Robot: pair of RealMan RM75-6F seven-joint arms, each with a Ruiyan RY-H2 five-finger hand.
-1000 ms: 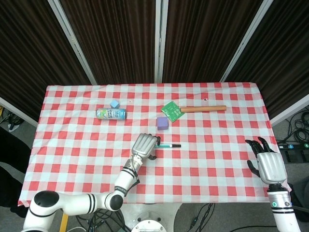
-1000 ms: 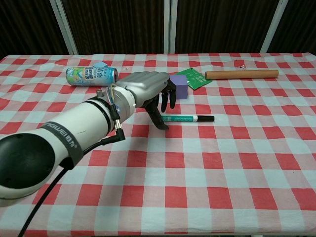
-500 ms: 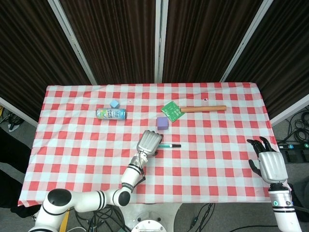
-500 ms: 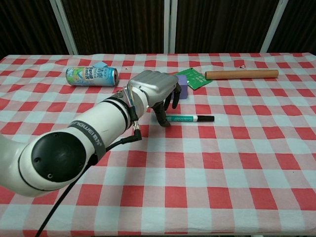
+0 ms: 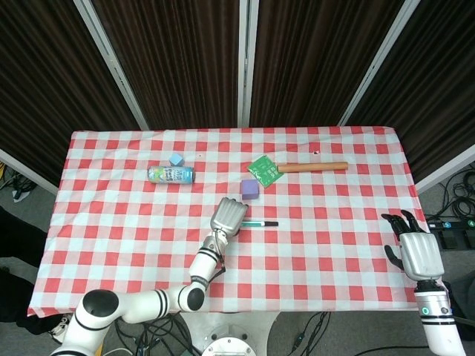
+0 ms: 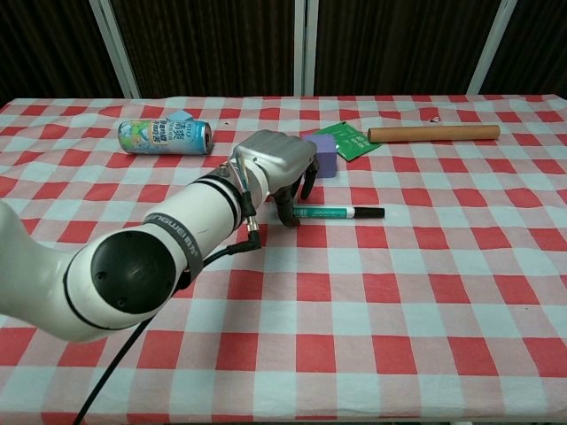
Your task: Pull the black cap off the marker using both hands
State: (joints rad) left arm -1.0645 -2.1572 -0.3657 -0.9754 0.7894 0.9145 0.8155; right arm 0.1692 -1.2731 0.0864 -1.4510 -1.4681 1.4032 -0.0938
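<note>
On the checked bench [image 5: 111,222], left to right: one can [image 5: 171,174] lying on its side with one small blue block [image 5: 176,159] just behind it, one purple cube [image 5: 250,188], one green board [image 5: 263,169], one wooden rod [image 5: 312,167] touching that board. One marker [image 5: 261,222] flat near the middle of the bench, teal barrel toward the left hand [image 5: 228,216], black cap pointing right, cap on. Left hand arched over the marker's teal end, fingers curled down around it and touching the cloth beside it in the chest view; cannot tell whether the barrel is actually grasped. Compared with a second ago, lowered and turned a little, still at the marker's teal end; marker unmoved. Right hand [image 5: 415,248] off the bench's right edge, fingers apart, holding nothing, slightly further right in the head view than before.
</note>
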